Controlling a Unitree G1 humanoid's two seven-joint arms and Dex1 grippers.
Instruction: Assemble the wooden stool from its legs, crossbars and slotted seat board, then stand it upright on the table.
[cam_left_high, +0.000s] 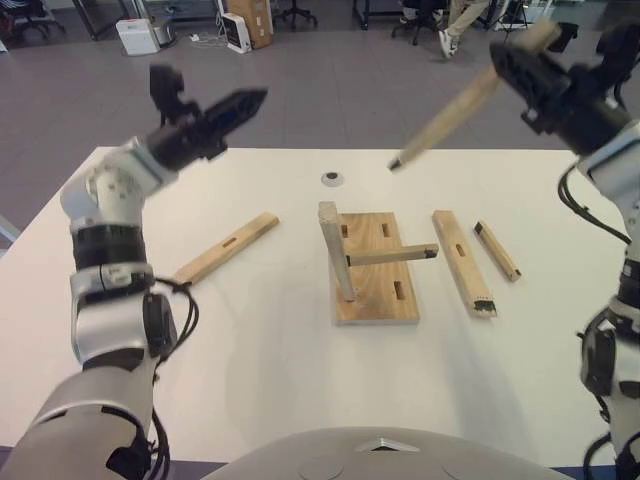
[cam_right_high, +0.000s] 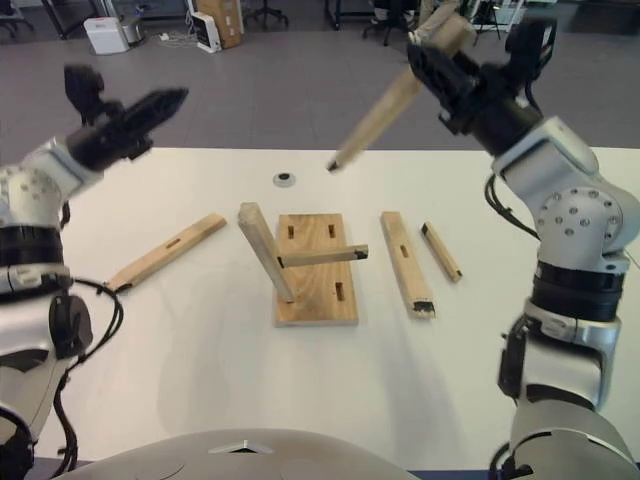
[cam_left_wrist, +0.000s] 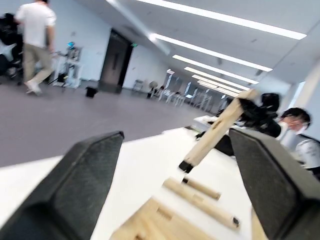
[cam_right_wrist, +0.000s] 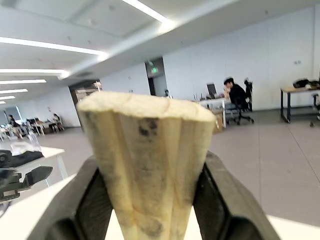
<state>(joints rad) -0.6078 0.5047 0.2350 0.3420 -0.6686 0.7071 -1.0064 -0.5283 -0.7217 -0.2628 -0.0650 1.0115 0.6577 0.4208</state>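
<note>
The slotted seat board (cam_left_high: 385, 300) lies flat mid-table. One leg (cam_left_high: 336, 250) stands tilted in a slot at its left side, and a crossbar (cam_left_high: 395, 255) sticks out sideways from that leg over the board. My right gripper (cam_left_high: 522, 65) is high over the table's far right, shut on another wooden leg (cam_left_high: 450, 115) that slants down toward the far edge. My left gripper (cam_left_high: 250, 100) hangs open and empty above the far left. A loose leg (cam_left_high: 225, 248) lies left of the board. A third leg (cam_left_high: 463, 262) and a short crossbar (cam_left_high: 497, 250) lie to its right.
A small round grey fitting (cam_left_high: 331, 179) is set in the table top behind the board. The white table (cam_left_high: 260, 370) has wide free room in front. Beyond its far edge are an open floor and office chairs.
</note>
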